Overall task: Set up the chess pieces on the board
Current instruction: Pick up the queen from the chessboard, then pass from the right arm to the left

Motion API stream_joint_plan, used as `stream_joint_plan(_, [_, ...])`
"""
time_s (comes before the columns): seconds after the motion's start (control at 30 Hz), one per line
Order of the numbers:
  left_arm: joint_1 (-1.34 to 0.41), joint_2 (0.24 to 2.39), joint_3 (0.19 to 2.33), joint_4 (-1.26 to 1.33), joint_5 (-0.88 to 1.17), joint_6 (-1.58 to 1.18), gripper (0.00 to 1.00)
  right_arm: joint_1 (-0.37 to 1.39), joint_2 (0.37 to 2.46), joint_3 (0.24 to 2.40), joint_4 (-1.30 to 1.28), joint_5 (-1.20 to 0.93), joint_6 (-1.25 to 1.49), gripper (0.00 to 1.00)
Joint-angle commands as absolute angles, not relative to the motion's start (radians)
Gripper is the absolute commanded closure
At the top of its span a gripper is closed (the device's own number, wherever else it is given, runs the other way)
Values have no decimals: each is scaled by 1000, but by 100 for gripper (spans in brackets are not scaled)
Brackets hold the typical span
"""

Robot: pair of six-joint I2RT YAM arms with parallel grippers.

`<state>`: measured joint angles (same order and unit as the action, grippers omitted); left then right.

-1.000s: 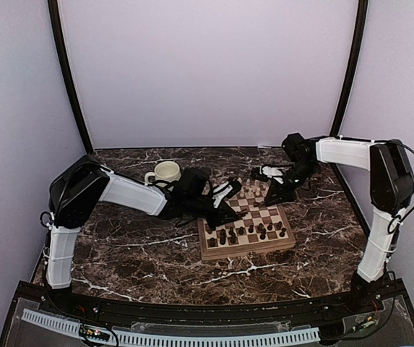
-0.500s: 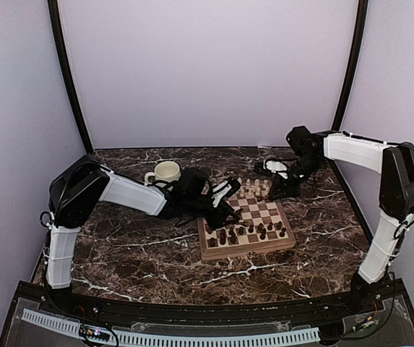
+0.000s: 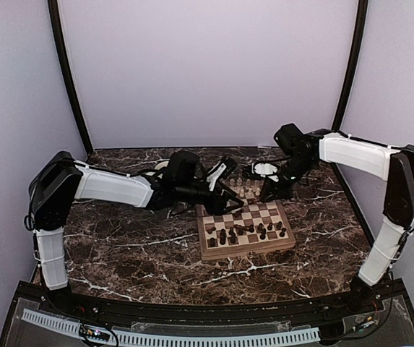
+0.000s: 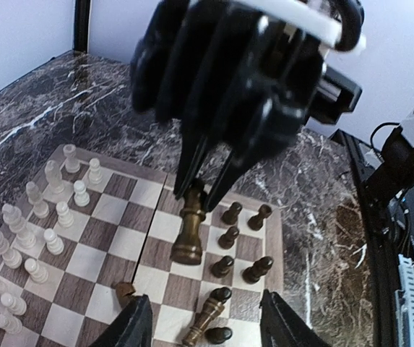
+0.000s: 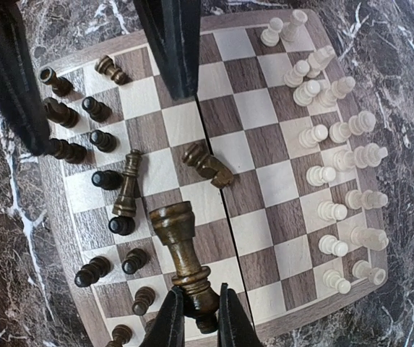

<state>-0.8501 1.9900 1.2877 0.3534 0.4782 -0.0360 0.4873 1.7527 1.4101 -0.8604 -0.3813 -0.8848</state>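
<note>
Board [image 3: 244, 252] sits right of centre in the overhead frame, flat on the bench [image 3: 134, 246]. Both arms reach in over its far edge.

On the board:
- Cream pieces [image 5: 337, 173] stand in two upright rows down the right side of the right wrist frame.
- Dark pieces [image 5: 100, 139] are loosely clustered on the left side of that frame, not in rows.
- One toppled dark piece [image 5: 207, 165] lies on its side near the board's centre fold.

Right tool [image 5: 197, 300] is pressed together on the head of a tall dark piece [image 5: 178, 238]. The piece hangs tilted in the air over the middle of the board. Its foot does not touch the square.

Left tool [image 4: 207, 311] has its fingers spread wide with nothing gripped, raised well above the board.

Bench is dark brown marble with white veins. Walls are pale lilac and plain. Curved black posts [image 3: 66, 72] rise at the rear corners.
</note>
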Motion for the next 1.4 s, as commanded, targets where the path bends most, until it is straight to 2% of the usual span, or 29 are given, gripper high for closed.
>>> stream_joint_plan(0.0, [-847,1934,1278,398,602,-171,47,518,1692,1445,-839,-372,-857,90])
stream_joint_plan(0.4, [-843,1977,1298,441,707,-266,47,606,1652,1448,-837,-327,-857,90])
stream_joint_plan(0.8, [-839,2014,1334,401,665,-268,48,642,1628,1464,-844,-336,-847,90])
stream_joint_plan(0.9, [-835,2015,1330,408,646,-278,46,643,1629,1466,-850,-338,-848,90])
stream_joint_plan(0.97, [-832,2017,1328,423,658,-285,49,643,1628,1466,-850,-340,-848,90])
stream_joint_plan(1.07, [-830,2022,1328,450,690,-293,61,645,1627,1465,-849,-341,-848,89])
stream_joint_plan(1.23, [-829,2022,1322,494,762,-308,66,651,1638,1468,-849,-333,-849,89])
stream_joint_plan(1.37, [-829,2025,1320,506,789,-313,74,653,1641,1470,-846,-335,-847,89])
